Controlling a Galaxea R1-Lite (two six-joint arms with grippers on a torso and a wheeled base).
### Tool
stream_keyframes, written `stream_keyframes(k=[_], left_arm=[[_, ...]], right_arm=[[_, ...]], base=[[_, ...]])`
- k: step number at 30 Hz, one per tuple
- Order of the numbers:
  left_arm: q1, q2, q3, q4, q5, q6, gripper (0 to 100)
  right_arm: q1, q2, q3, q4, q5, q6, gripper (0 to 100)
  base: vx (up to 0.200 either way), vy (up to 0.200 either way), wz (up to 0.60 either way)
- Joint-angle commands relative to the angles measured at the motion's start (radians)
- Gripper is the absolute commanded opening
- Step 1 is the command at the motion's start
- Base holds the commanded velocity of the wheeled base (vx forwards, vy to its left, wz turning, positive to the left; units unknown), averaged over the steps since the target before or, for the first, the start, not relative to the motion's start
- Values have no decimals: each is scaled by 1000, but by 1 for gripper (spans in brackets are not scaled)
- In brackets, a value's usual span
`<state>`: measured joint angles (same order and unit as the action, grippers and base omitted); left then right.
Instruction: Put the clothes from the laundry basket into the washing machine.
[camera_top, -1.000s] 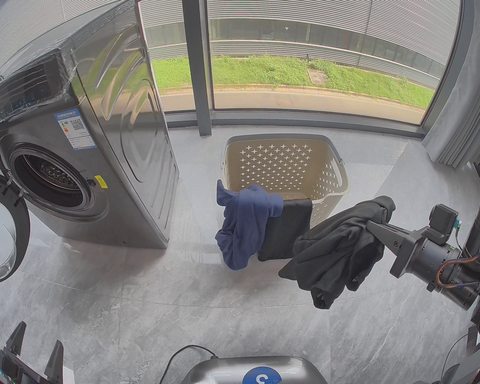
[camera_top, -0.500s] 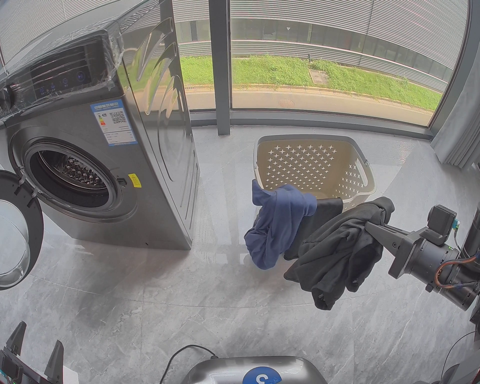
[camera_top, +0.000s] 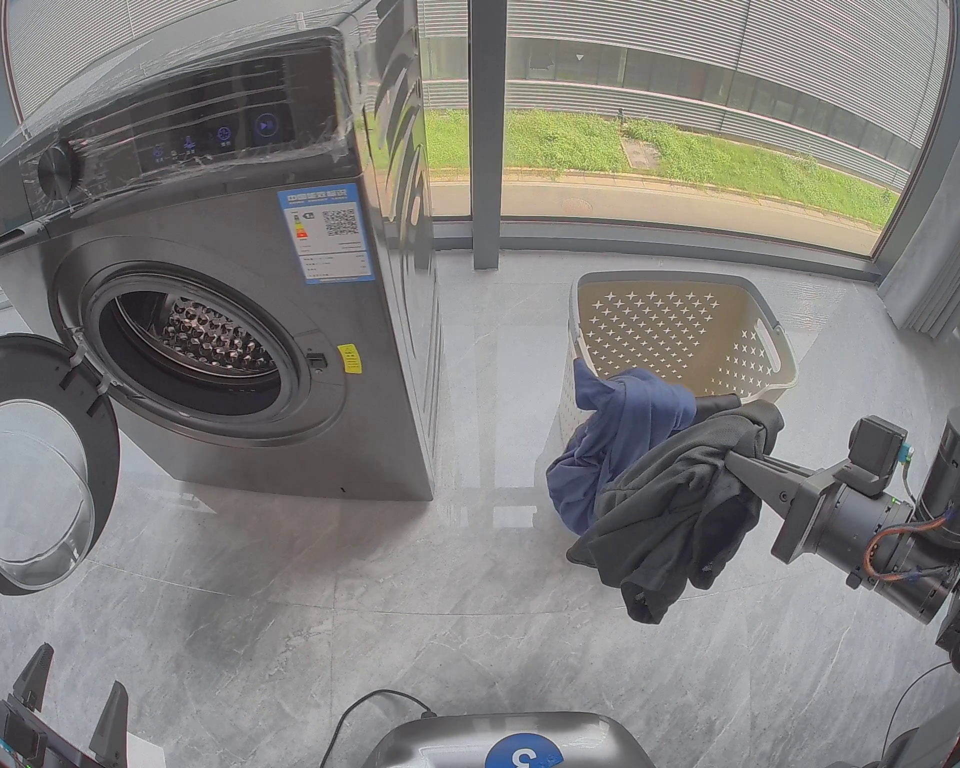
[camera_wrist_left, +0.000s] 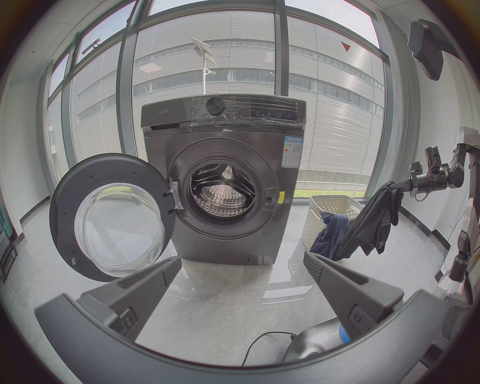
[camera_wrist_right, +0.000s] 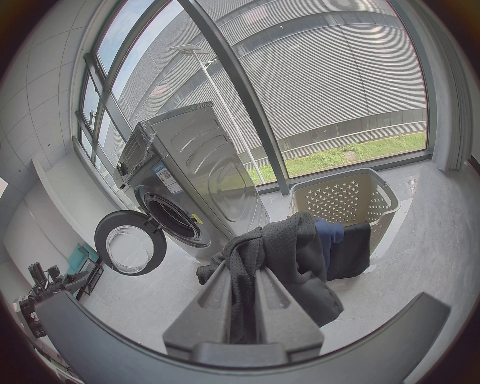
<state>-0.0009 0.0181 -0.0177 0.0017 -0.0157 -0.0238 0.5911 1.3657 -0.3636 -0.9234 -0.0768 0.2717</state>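
Clamped in the right gripper (camera_top: 742, 460): a dark garment (camera_top: 675, 505), pinched at a fold and dangling above the floor (camera_top: 400, 610), near the front of the laundry basket (camera_top: 690, 278). Confirmed from the right wrist view, with mesh fabric squeezed tight between both fingers (camera_wrist_right: 215, 305). Draped over the near rim of the basket: a blue garment (camera_top: 625, 430) and, beside it, a black one (camera_top: 718, 404), both yet to be picked.

Parked low at the robot's left: the left gripper (camera_top: 75, 680), spread wide and grasping nothing.

Compared with a second ago, a swing of the whole head view toward the washing machine (camera_top: 380, 330). Now shows its front more squarely and nearer the middle of the picture, with the drum opening (camera_top: 195, 345) in full sight and the basket slid toward the right edge. Reads as a camera turn, not as movement of machine or basket. Keeps the right gripper and its load at the same spot in the picture, so probably carries the garment round with the turn.

For the task: pick done, carry under way. Door (camera_top: 45, 480) swung fully open to the side, so no obstacle at the drum. Likely next: bring the right arm across to the opening and push the garment well inside before letting go, minding loose cloth liable to snag on the rim.
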Motion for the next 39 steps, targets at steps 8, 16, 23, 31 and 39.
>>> stream_keyframes(k=[8,16,23,31,39], left_arm=[[-1,-15,16,0,0,-1,100],[-1,-15,16,0,-1,-2,100],[-1,-15,16,0,-1,-2,100],[-1,-15,16,0,-1,-2,100],[-1,-15,16,0,-1,-2,100]], right_arm=[[7,32,2,-3,-3,3,0],[6,38,-1,-3,-4,7,0],[4,39,-6,-3,-9,7,0],[-5,42,-11,-5,-12,9,0],[-8,44,-12,-5,-14,7,0]], base=[[0,200,0],[0,200,0],[0,200,0],[0,200,0],[0,200,0]])
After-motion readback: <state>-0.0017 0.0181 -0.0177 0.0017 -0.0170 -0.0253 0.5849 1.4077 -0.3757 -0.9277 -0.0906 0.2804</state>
